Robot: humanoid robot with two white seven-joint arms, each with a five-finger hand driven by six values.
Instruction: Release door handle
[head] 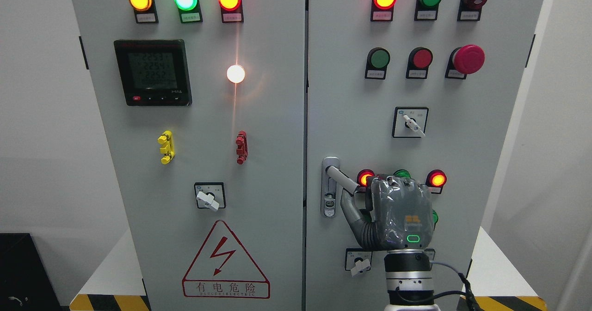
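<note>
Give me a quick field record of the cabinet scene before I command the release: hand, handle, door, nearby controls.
right hand: raised at the right door, back of hand to the camera
fingers: curled, thumb behind the door handle's free end
door handle: swung out from its latch plate, angled down to the right
right door: looks closed, seam beside the left door
nearby controls: red lamp lit beside the hand; rotary switch below it
left hand: not in view

Grey cabinet (277,163), perhaps silver door handle (341,178)
</note>
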